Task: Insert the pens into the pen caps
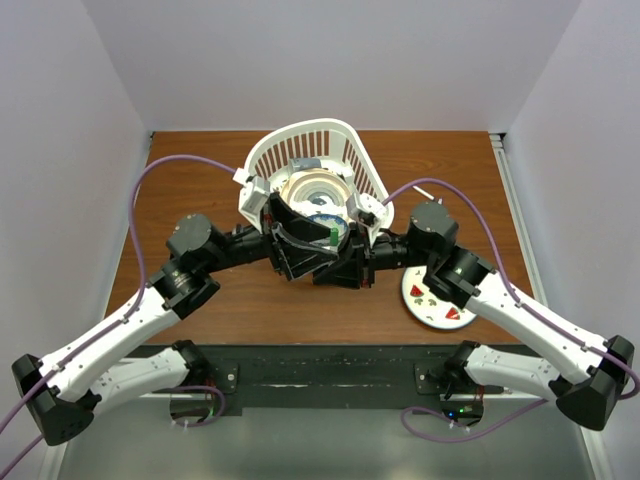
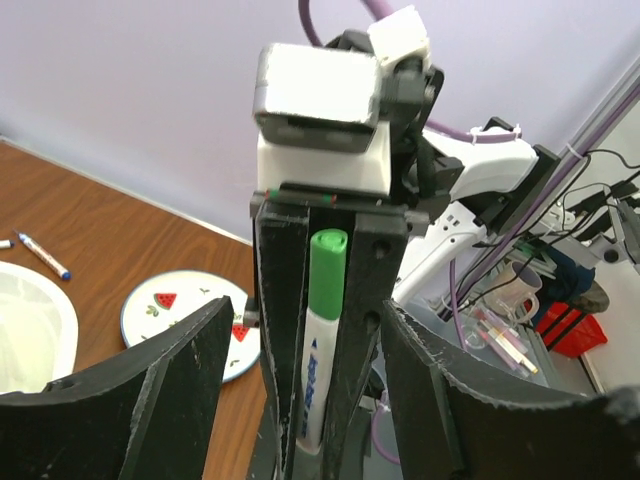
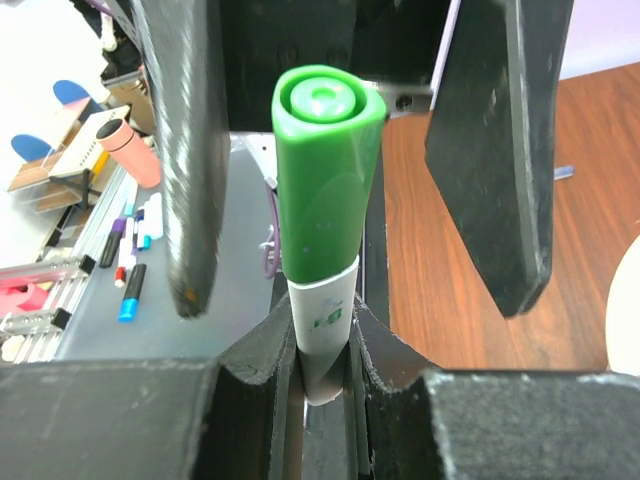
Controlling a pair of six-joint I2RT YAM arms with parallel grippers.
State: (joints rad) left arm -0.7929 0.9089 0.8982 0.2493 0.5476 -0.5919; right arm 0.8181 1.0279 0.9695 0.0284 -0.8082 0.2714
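A brown wooden surface (image 1: 280, 310) is boxed in by pale lilac walls (image 1: 330, 60) on its left, far and right sides. A black mounting rail (image 1: 330, 370) runs along its near edge. At the left, bare wood shows between the wall and the left arm, crossed by a looping purple cable (image 1: 135, 210).

The left end effector (image 2: 306, 302) reaches to the middle of the surface. Its fingers are spread wide, one on either side of the pen, and touch neither the pen nor its cap. Just behind the spot where the arms meet stands a white slatted plastic basket (image 1: 310, 135), which takes up the far middle of the surface.

Between the arms, held in the air, is the white-barrelled marker pen (image 2: 312, 385), wearing the green tubular plastic cap (image 3: 322, 180). The right end effector (image 3: 322, 372) is clamped narrow on the white barrel just below the cap.

From the left wrist, the pen's long axis runs up and down the picture along the right fingers, with the cap end uppermost toward the right wrist. From above only a green sliver shows, so the pen's tilt cannot be told.

Further right, a round white plate painted with watermelon slices (image 1: 440, 290) lies beside the right forearm, near the front right of the surface. A second slim white pen with a blue end (image 2: 42, 255) lies flat on the wood, well apart from the held pen.
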